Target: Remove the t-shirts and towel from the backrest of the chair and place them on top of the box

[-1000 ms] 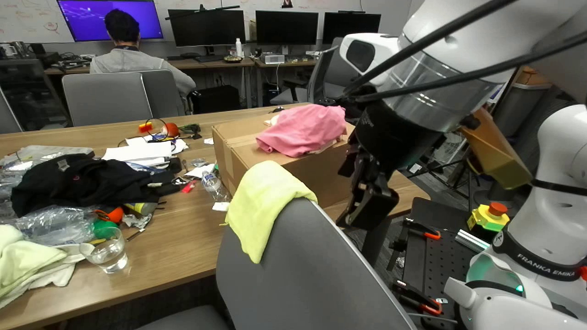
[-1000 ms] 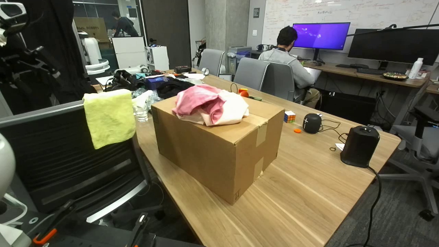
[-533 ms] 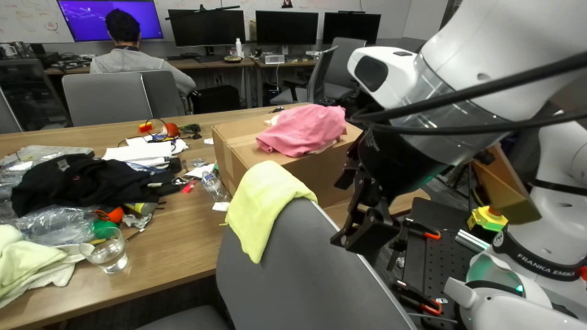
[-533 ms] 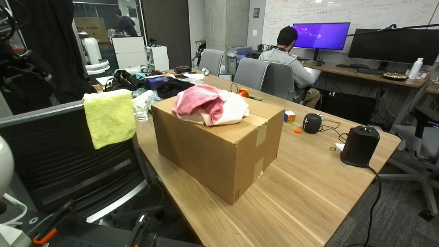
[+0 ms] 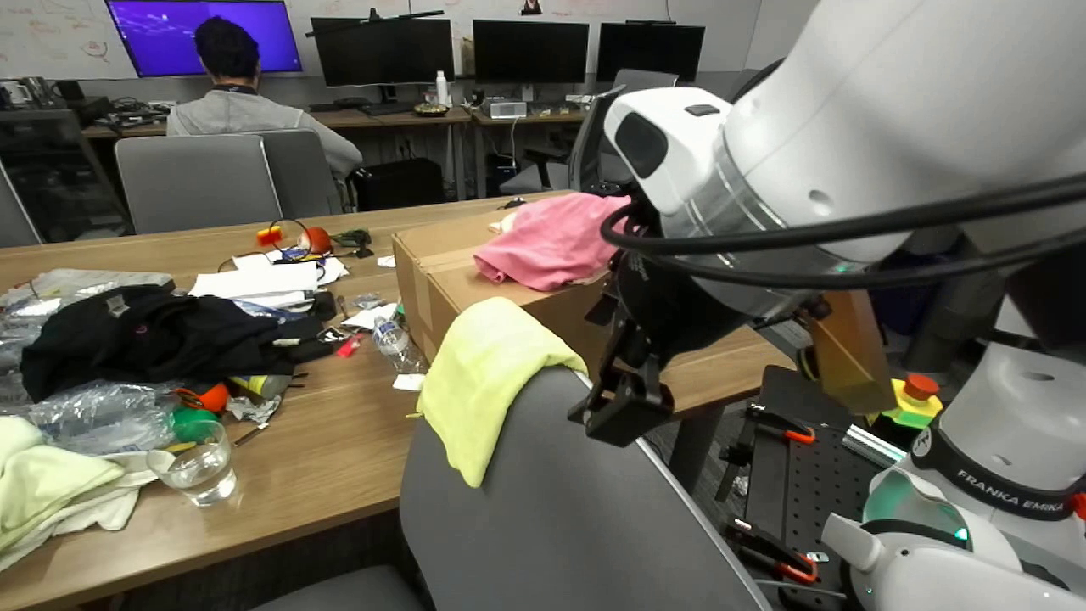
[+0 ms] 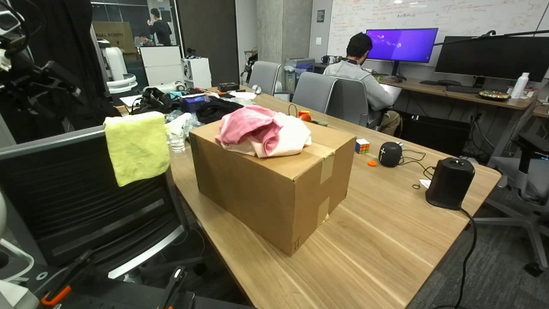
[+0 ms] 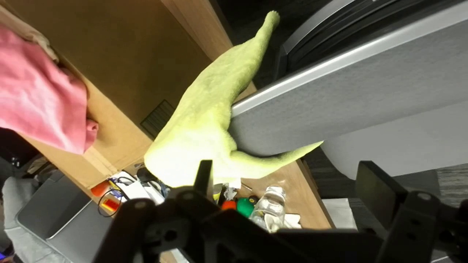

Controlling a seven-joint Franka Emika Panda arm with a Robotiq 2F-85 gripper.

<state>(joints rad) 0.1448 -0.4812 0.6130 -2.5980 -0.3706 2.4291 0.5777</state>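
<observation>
Yellow towel (image 7: 210, 106) over the chair backrest (image 7: 351, 95); ahead of the gripper (image 7: 287, 179), jaws spread.

My jointed end effector (image 7: 291, 179) looks matt black, the draped yellow cloth towel (image 5: 496, 361) fuzzy, the curved grey chair backrest (image 5: 547, 509) smooth, the rectangular brown cardboard box (image 6: 246, 201) dull, the flat brown surface (image 6: 377, 240) wood-grained

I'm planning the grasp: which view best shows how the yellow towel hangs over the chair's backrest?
The wrist view: the yellow towel straddles the grey backrest there, hanging down both sides, though part looks washed out. Each exterior view shows mainly the towel's side facing that camera.
</observation>
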